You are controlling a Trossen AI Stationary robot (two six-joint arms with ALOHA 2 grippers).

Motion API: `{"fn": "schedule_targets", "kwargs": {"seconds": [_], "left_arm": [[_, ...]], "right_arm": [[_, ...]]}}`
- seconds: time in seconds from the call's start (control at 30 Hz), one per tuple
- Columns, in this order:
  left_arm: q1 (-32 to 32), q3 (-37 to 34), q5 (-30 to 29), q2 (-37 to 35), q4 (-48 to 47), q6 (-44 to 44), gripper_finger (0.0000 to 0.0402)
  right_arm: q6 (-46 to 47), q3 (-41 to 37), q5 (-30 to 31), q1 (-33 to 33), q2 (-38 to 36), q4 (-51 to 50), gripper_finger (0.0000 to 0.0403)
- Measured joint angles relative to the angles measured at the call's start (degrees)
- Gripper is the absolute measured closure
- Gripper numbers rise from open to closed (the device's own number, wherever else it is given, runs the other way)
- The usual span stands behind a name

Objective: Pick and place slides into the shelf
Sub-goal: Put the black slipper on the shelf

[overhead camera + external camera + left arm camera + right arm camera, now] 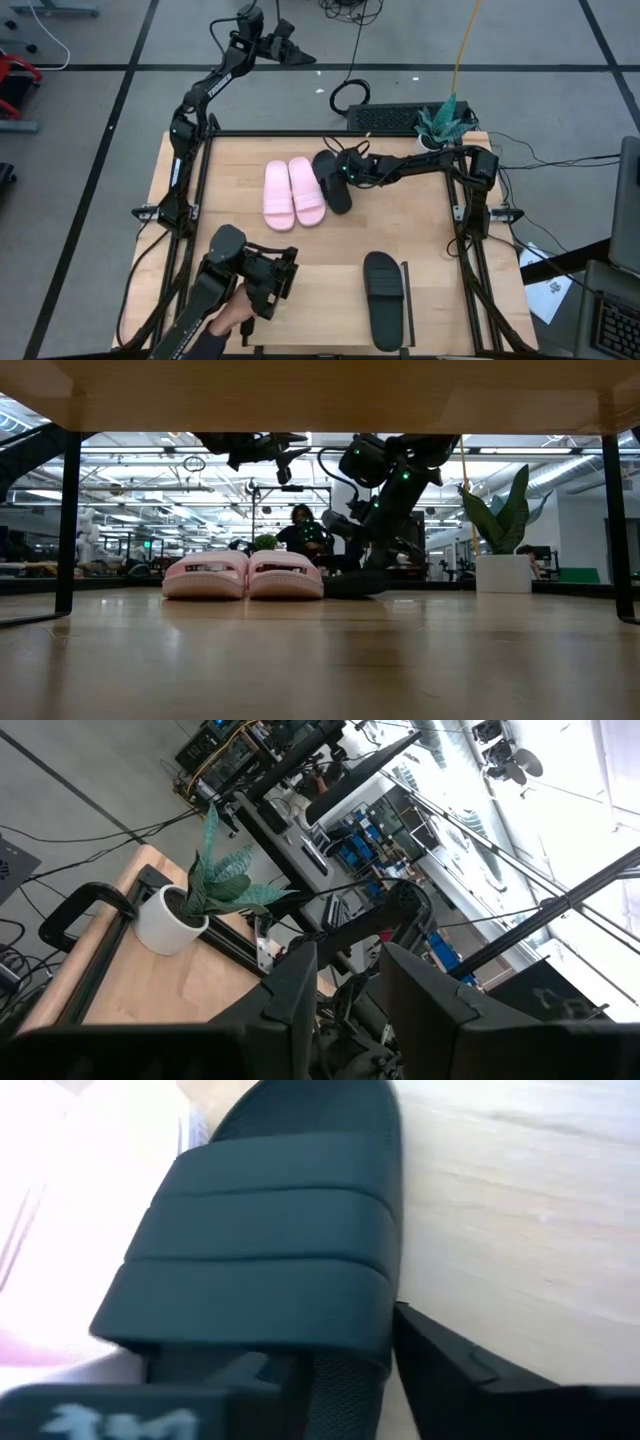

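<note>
A black slide (333, 182) lies on the wood at the far middle, just right of the pale pink pair (293, 193), which rests sole-down. My right gripper (341, 171) reaches in from the table's right, slanting down, and is closing on this slide (260, 1250). A second black slide (383, 300) lies near the front edge on the shelf, beside the shelf's black end rail (408, 298). My left gripper (284, 276) hangs beyond the table's far edge, open, with nothing between its fingers (290, 990). My right gripper has one finger (260, 1372) inside the slide's foot opening under the broad strap, and the other finger (450, 1365) outside along the slide's side. It is closing where the strap meets the sole (385, 1350). The fingers slant down from the right. The slide rests flat on the wood.
A potted plant (445, 122) in a white pot stands at the far right corner, with a dark keyboard-like thing (385, 118) behind the far edge. Black frame rails (470, 230) run along the table's sides. A hand (236, 320) shows under a separate black device at the near edge.
</note>
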Motion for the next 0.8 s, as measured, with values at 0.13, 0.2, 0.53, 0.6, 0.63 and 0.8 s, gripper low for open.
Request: {"fn": "schedule_targets", "kwargs": {"seconds": [0.13, 0.2, 0.53, 0.6, 0.63, 0.8], "left_arm": [[0.0, 0.0, 0.0, 0.0, 0.0, 0.0, 0.0289], [0.0, 0.0, 0.0, 0.0, 0.0, 0.0, 0.0289], [0.0, 0.0, 0.0, 0.0, 0.0, 0.2, 0.0289], [0.0, 0.0, 0.0, 0.0, 0.0, 0.2, 0.0289], [0.0, 0.0, 0.0, 0.0, 0.0, 0.2, 0.0289], [0.0, 0.0, 0.0, 0.0, 0.0, 0.2, 0.0289]], "right_arm": [[-0.3, 0.0, 1.1, -0.3, 0.0, 0.0, 0.0345], [-0.7, 0.0, 1.1, -0.5, 0.0, 0.0, 0.0373], [-0.5, 0.0, 3.0, -0.5, 0.0, 0.0, 0.0398], [-0.1, 0.0, 4.2, -0.4, 0.0, 0.0, 0.0399], [0.0, 0.0, 4.3, -0.4, 0.0, 0.0, 0.0399], [0.6, 0.0, 5.7, -0.4, -0.8, -0.2, 0.0401]]}}
